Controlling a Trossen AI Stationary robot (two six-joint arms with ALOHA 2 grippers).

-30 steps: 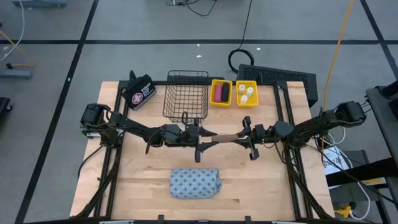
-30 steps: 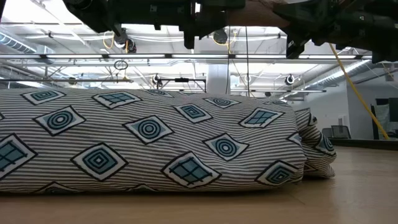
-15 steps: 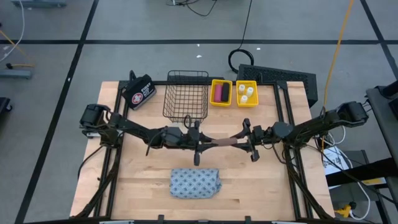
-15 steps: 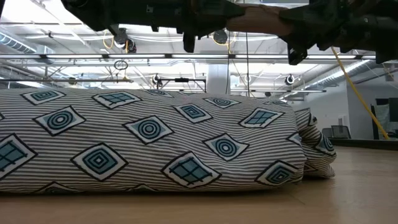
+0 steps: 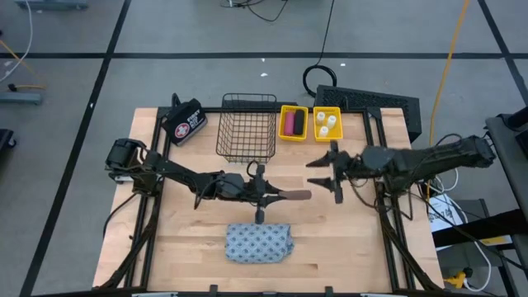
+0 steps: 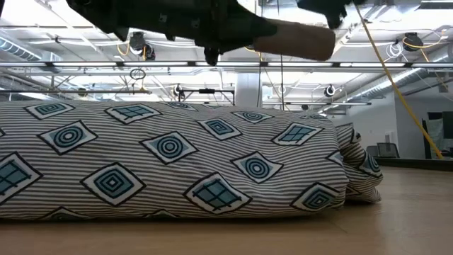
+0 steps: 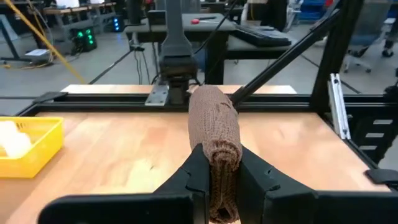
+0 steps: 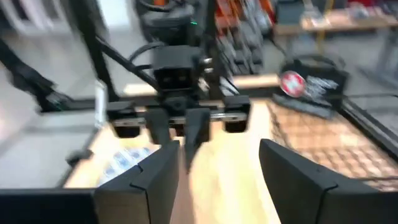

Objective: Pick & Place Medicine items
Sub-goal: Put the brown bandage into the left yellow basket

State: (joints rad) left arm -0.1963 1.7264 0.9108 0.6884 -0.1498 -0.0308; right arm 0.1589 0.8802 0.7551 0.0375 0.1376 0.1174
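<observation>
The brown bar (image 5: 290,195), a knitted roll, hangs level above the middle of the table, with my left gripper (image 5: 271,195) shut on its left end. The low view shows the bar (image 6: 294,39) jutting from the dark gripper, high over the blue-grey patterned pouch (image 6: 170,163). The pouch (image 5: 260,243) lies flat near the table's front edge. My right gripper (image 5: 313,172) stands open to the bar's right and farther back, with nothing between its fingers (image 8: 149,180). My left gripper pinches the bar's near end (image 7: 217,177) between its two fingers (image 7: 189,177). The fingers come level from the table's left and lie along the bar. The bar sticks straight out past the fingertips toward the table's right, level and lifted clear of the table.
A wire basket (image 5: 247,132) stands at the back centre. Beside it are two yellow bins: one holds a pink roll (image 5: 290,124), the other white bottles (image 5: 327,124). A black bag with a round emblem (image 5: 183,122) lies at the back left. Bare wood (image 5: 346,239) shows right of the pouch.
My right gripper has opened, let go of the bar's right end and drawn back toward the table's right and far edges. The bar, earlier spanning both grippers, now sticks out from my left gripper alone, which has carried it slightly toward the near edge.
</observation>
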